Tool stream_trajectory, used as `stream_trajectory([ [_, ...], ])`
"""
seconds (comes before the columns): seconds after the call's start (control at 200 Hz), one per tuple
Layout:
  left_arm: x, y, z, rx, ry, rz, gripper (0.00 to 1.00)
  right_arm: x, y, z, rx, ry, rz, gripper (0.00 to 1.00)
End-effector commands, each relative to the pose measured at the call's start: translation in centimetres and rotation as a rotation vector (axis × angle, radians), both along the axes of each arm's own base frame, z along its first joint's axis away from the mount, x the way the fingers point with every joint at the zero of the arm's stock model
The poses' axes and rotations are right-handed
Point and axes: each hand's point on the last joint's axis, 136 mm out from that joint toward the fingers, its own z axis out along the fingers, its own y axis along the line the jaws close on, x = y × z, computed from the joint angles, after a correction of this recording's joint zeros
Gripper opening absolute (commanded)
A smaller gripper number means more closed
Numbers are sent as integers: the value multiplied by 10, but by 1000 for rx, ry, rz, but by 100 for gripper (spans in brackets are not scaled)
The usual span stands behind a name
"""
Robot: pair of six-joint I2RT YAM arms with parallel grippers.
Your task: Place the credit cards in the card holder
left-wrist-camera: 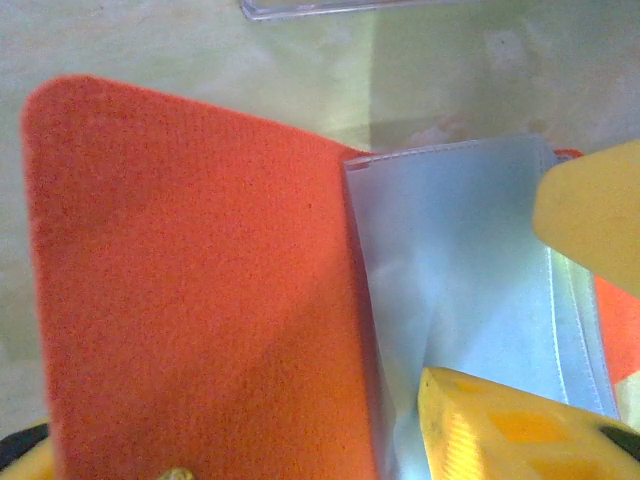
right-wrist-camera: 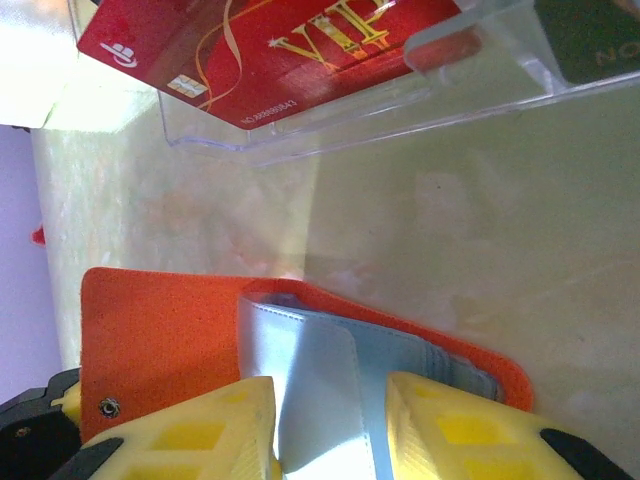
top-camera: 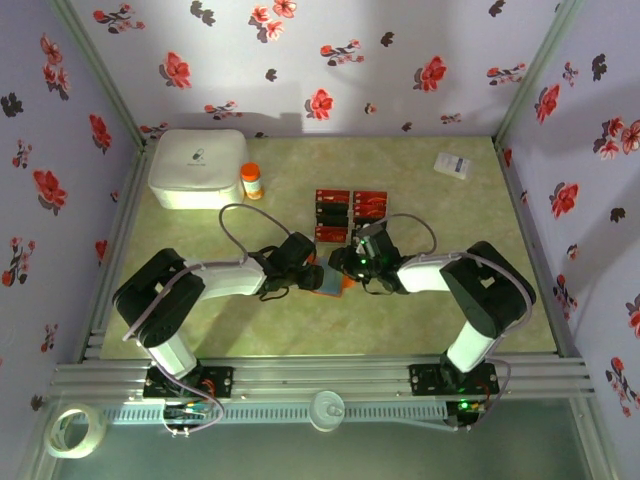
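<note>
The small orange-red felt folding card holder (top-camera: 337, 282) lies open mid-worktop (top-camera: 200, 230), towards the near edge, with the red and black credit cards (top-camera: 345, 208) just behind it. The left jaws, half-closed, are around its orange-red cover flap. The right jaws straddle its bluish-grey leaf; whether they grip, I cannot tell. It looks light and floppy, with slick leaves, so it is best held by the stiffer cover.

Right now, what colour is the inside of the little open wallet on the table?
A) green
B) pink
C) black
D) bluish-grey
D: the open card holder shows pale bluish-grey pockets inside its orange cover.
</note>
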Motion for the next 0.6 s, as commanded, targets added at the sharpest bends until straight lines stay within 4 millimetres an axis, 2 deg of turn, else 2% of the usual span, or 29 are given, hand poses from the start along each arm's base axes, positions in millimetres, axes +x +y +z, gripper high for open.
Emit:
stream_trajectory([
  [0.0, -27, -10, -33, -32, 121, -66, 53, -4, 3, 0, -23, 20, 45, 33],
  [0.185, -26, -10, -30, -39, 117, -64, 56, -3, 8, 11, -32, 0, 75, 30],
  [0.355, -25, -13, -18, -64, 100, -61, 61, -3, 11, 15, -14, 0, 75, 30],
  [0.595, -17, -11, 23, -165, 35, -17, 87, -6, 19, 26, 48, 1, 64, 42],
])
